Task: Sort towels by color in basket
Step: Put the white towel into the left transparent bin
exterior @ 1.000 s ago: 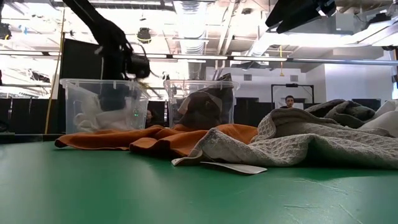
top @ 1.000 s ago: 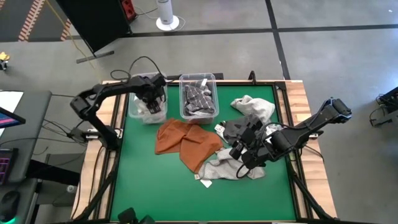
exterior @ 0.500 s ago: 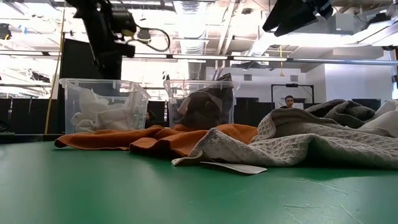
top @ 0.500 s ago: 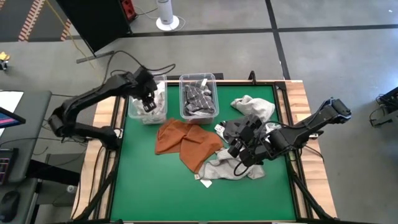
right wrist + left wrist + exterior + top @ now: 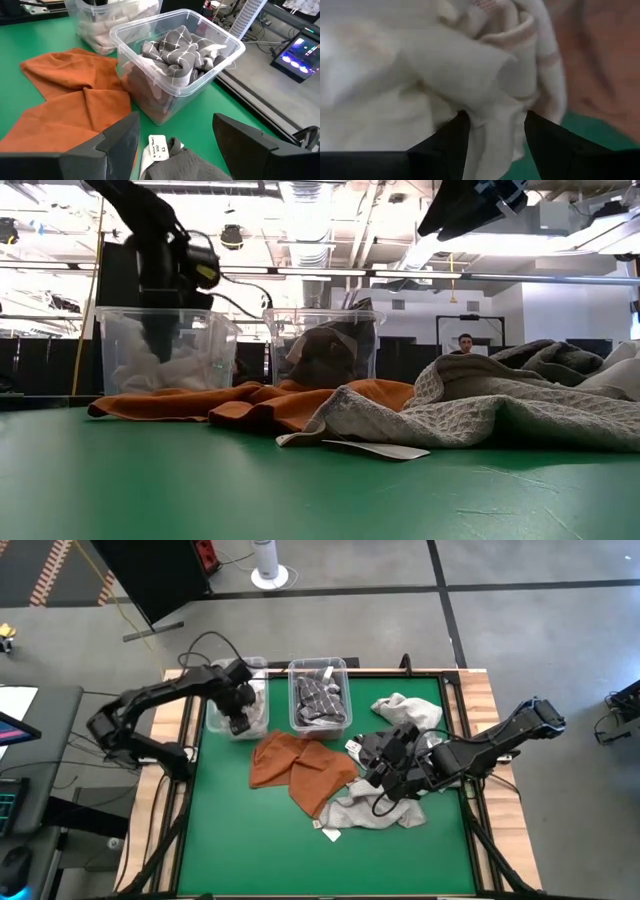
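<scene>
Overhead, the left gripper (image 5: pixel 240 712) dips into the clear plastic bin of white towels (image 5: pixel 238 716). Its wrist view shows parted fingers (image 5: pixel 451 137) pressed into white cloth (image 5: pixel 470 75). The right gripper (image 5: pixel 172 145) gapes empty over the dark grey cloth.

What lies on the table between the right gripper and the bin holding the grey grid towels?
In the right wrist view, between the right gripper and the bin: bare green table and a white label tag.

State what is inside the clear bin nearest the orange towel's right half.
Inside the clear bin lies a grey towel with white grid, bunched on top. A darker cloth shows through the wall below; the bottom is hidden.
</scene>
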Tool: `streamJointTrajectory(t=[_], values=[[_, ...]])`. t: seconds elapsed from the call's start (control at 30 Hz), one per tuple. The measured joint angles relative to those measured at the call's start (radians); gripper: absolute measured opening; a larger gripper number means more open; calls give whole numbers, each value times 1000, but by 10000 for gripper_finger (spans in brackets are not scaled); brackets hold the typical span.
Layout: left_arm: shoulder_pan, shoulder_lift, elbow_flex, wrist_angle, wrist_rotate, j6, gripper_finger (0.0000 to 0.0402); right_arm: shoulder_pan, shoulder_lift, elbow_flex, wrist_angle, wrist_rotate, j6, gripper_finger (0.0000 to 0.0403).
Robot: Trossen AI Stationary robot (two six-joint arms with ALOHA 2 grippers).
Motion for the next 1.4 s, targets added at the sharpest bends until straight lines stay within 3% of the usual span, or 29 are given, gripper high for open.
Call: streamJointTrajectory(t=[0.17,0.23,0.7,0.93,1.2,1.4], values=[[11,124,-1,15,181,11,183,6,0,0,1,-2,-23,281],[5,143,-1,14,203,19,182,6,0,0,1,-3,-26,281],[-9,-42,170,-110,4,79,182,3,0,0,9,-2,-26,281],[-7,-83,152,144,-175,120,182,3,0,0,44,-2,-56,281],[9,2,17,450,-127,191,183,6,0,0,44,-3,-56,281],[44,124,-17,409,-110,166,183,6,0,0,44,-3,-56,281]])
